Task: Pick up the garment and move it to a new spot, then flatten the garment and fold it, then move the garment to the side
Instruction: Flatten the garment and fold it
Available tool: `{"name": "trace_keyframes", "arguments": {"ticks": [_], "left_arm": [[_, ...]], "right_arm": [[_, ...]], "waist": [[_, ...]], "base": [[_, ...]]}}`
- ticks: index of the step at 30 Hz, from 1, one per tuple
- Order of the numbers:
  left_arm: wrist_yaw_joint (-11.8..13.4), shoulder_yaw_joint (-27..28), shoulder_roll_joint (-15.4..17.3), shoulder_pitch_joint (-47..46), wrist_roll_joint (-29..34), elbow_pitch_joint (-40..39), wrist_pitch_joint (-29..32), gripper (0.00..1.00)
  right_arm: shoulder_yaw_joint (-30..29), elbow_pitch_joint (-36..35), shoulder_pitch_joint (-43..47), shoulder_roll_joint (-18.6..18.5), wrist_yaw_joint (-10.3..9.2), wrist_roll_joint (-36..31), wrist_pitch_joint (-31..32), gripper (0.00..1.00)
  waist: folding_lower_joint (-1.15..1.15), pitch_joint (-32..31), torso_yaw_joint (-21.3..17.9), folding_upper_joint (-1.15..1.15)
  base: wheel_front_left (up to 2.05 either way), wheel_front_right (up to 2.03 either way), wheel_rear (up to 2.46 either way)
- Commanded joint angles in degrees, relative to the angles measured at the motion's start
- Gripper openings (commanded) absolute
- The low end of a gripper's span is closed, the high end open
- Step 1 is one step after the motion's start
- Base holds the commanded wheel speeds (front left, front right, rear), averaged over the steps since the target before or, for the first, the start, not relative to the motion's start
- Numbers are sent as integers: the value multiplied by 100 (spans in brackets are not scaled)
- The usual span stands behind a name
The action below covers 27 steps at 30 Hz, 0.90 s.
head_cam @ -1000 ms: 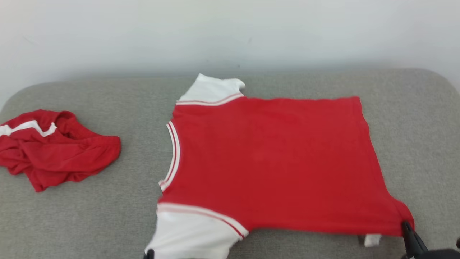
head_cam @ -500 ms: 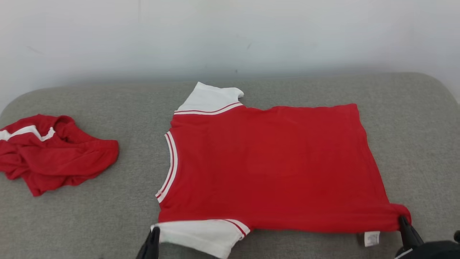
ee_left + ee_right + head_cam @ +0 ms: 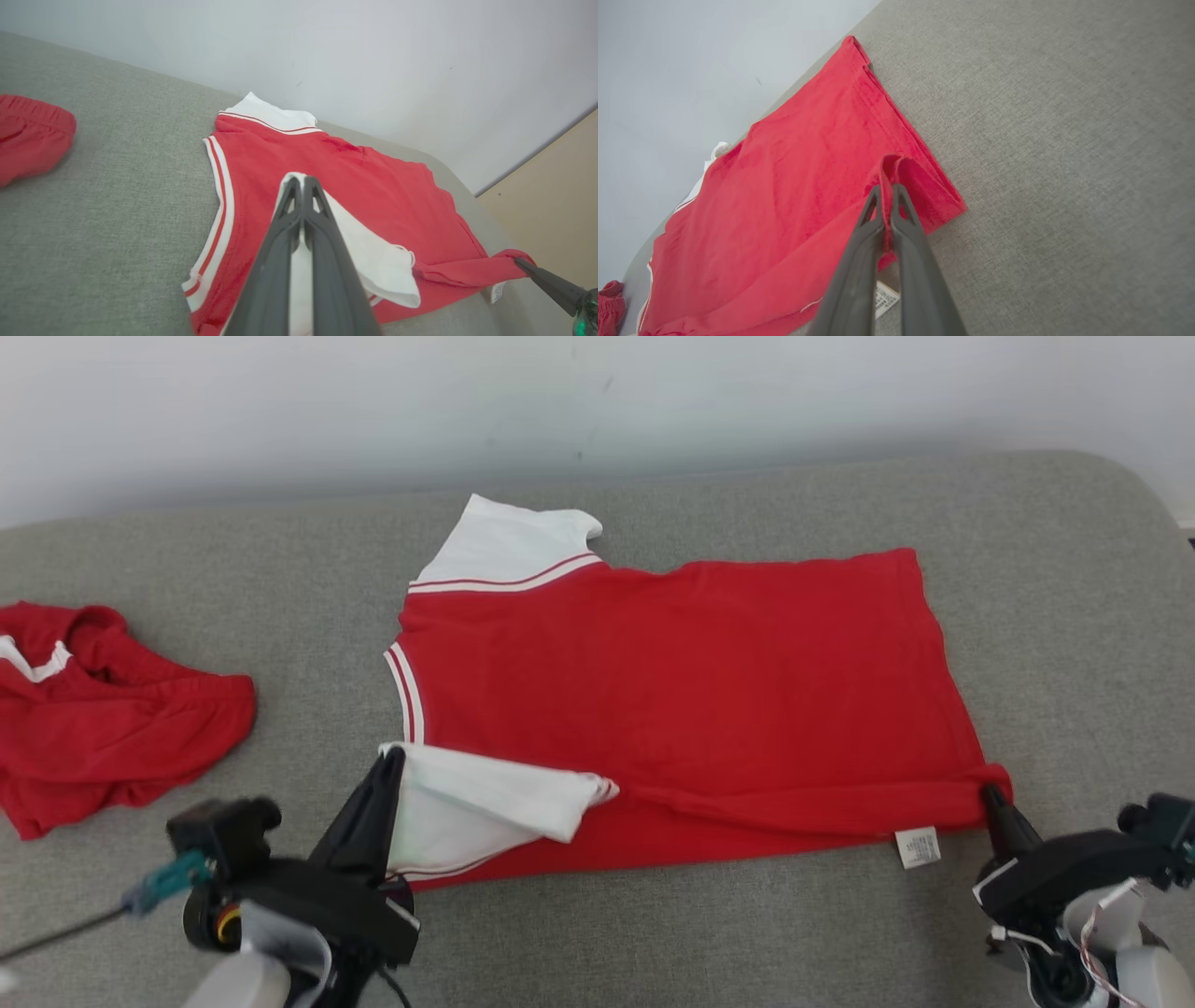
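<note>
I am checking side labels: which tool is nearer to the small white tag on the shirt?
Right. The right tool pinches the hem corner beside the tag; the left tool holds the white sleeve at the other end of the shirt.

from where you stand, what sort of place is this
Likely an indoor laundry-folding setup: a grey upholstered surface against a plain white wall, with a red shirt spread on it and a crumpled red garment beside it.

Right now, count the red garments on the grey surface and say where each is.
2. The red-and-white shirt lies spread at the centre; the crumpled red garment sits apart at the left, partly cut off by the frame.
</note>
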Motion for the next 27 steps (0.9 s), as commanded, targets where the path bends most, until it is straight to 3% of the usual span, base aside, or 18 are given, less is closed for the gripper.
{"name": "trace_keyframes", "arguments": {"ticks": [1,13,14,15,16,17,18,27], "left_arm": [[-39,-4,5,-104,32,69,50,0],[-651,-221,-243,-1699,133,2111,83,0],[-683,-242,-287,-1774,102,2242,49,0],[-697,-292,-291,-1851,155,2384,-3,0],[-721,-307,-291,-1928,221,2478,-149,1],[-741,-308,-328,-1962,193,2585,-250,59],[-750,-299,-348,-1982,207,2663,-400,100],[-794,-301,-446,-1521,294,2804,-816,100]], "right_arm": [[-1,19,-63,17,-8,-53,7,0],[99,863,-1089,-118,-8,-310,-210,0],[147,875,-1131,-144,-8,-302,-303,7],[184,900,-1156,-171,-8,-292,-391,97],[258,918,-1167,-181,-8,-231,-455,100],[306,929,-1163,-198,-8,-180,-529,100],[361,914,-1152,-234,-8,-141,-619,100],[611,772,-557,-638,-8,194,-1045,100]], "waist": [[-1,120,1,-1],[-1,436,-55,-1],[-1,437,-62,-1],[-1,434,-69,-1],[-1,426,-79,-1],[-1,413,-90,-1],[-1,394,-102,-1],[-1,114,-65,-1]], "base": [[0,0,0],[0,0,0],[0,0,0],[0,0,0],[0,0,0],[0,0,0],[0,0,0],[0,0,0]]}}
